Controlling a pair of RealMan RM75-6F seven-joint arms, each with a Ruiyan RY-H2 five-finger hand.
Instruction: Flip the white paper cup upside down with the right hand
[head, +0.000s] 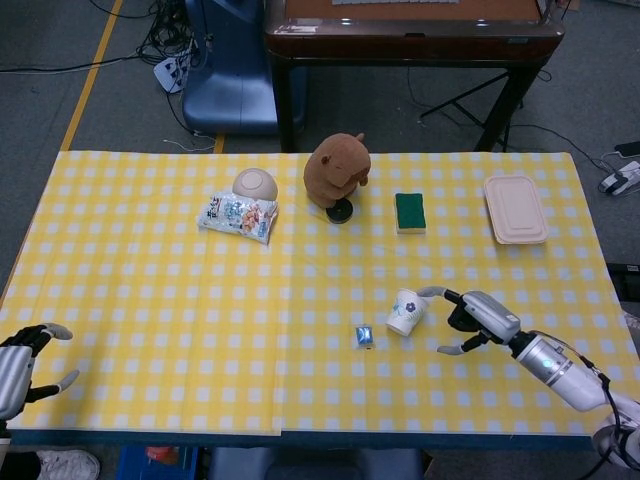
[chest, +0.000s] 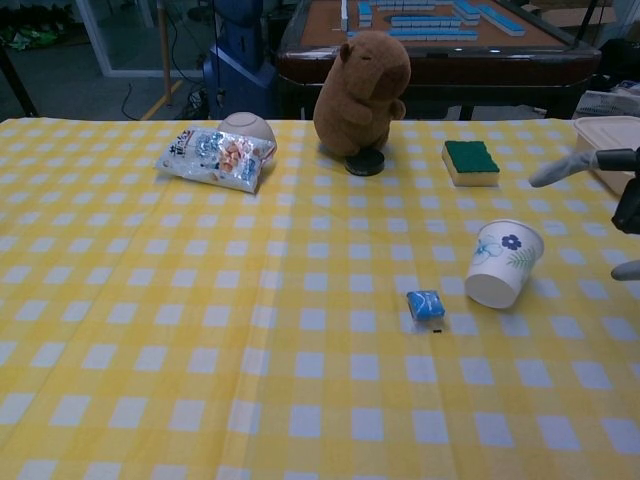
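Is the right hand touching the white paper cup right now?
Apart. The chest view shows bare tablecloth between the right hand and the white paper cup; its fingers are spread, holding nothing.

Parts cut off or not readable

In the chest view the right hand (chest: 612, 190) is cut by the right edge, so only some fingers show, and the food container (chest: 608, 140) is also cut there. In the head view the left hand (head: 22, 365) is partly outside the left edge. The print on the snack bag (head: 237, 213) is too small to read.
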